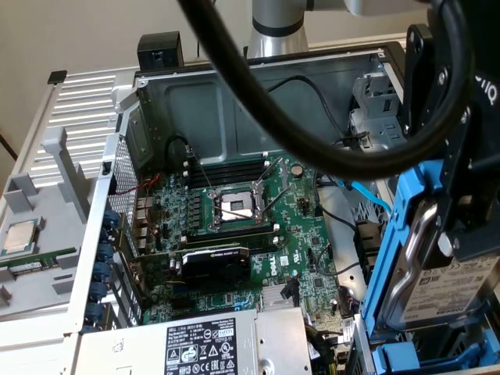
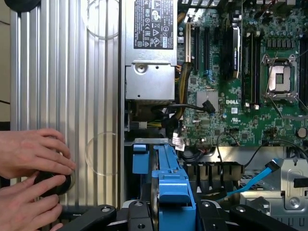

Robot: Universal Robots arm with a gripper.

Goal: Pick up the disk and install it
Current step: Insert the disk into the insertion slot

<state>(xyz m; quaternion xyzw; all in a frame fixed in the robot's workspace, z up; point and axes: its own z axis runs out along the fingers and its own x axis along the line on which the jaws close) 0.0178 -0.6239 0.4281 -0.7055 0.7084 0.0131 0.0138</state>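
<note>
The disk (image 1: 455, 291) is a silver-grey drive with a white label, clipped in a blue plastic carrier (image 1: 397, 250). It hangs tilted at the exterior view's right, above the case's drive bay. My gripper (image 1: 462, 223) is shut on its upper part, black fingers on both sides. In the wrist view the blue carrier of the disk (image 2: 173, 192) stands edge-on between my gripper's (image 2: 172, 212) two black fingers (image 2: 139, 211). Just beyond it a second blue carrier (image 2: 140, 161) sits in the bay.
The open computer case holds a green motherboard (image 1: 258, 234), an empty CPU socket (image 1: 237, 205) and a power supply (image 1: 195, 344). A blue cable (image 1: 366, 195) runs near the bay. A CPU chip (image 1: 19, 237) lies outside the case. A person's hands (image 2: 29, 159) rest on a black knob.
</note>
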